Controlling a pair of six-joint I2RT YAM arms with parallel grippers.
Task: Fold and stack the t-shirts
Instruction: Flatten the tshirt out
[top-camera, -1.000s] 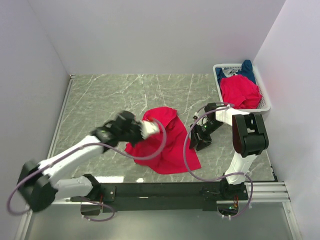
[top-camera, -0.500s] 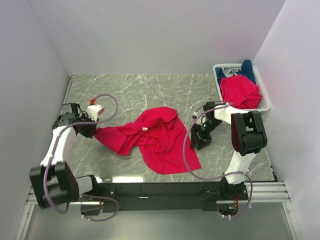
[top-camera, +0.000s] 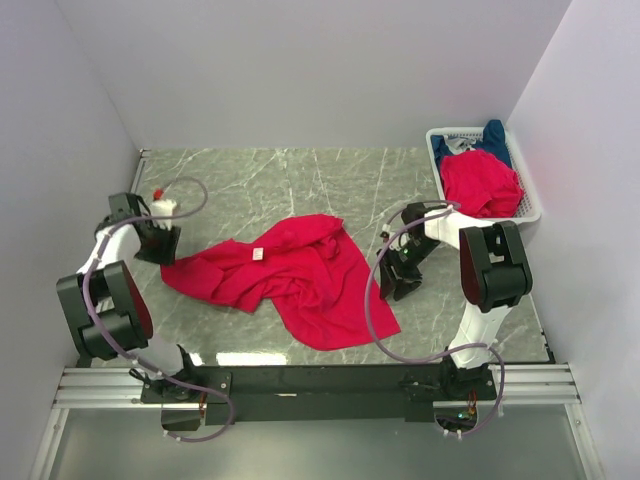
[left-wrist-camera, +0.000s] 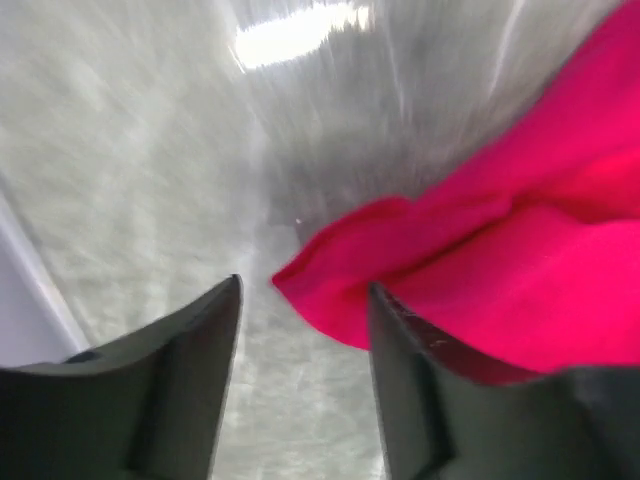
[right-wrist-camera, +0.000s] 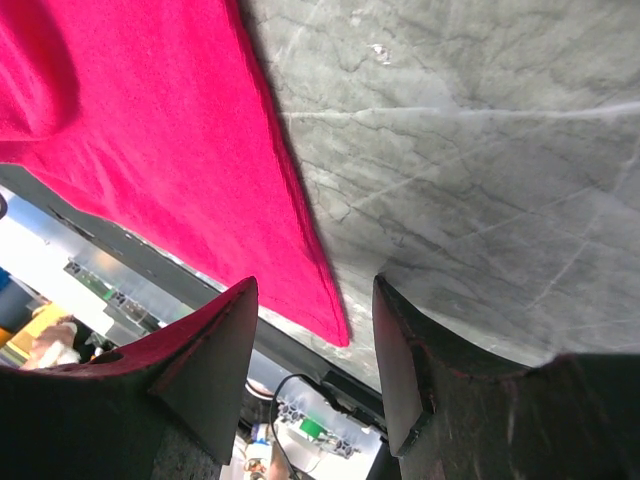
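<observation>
**Step in hand, as I judge it: spreading.** The red t-shirt (top-camera: 300, 285) lies rumpled at the middle of the surface (top-camera: 250, 180), not yet flat or folded.

**Left:** my left claw (top-camera: 160, 245) sits low, arm drawn back, jaws apart and empty. The shirt's left tip is just ahead of it.

**Right:** my right claw (top-camera: 398, 283) points down from a folded arm, jaws apart over the shirt's right edge and clamped on nothing.

**Next:** pinch both edges and draw them taut.

**Far right:** more t-shirts (top-camera: 480, 185) fill the basket (top-camera: 530, 205).
</observation>
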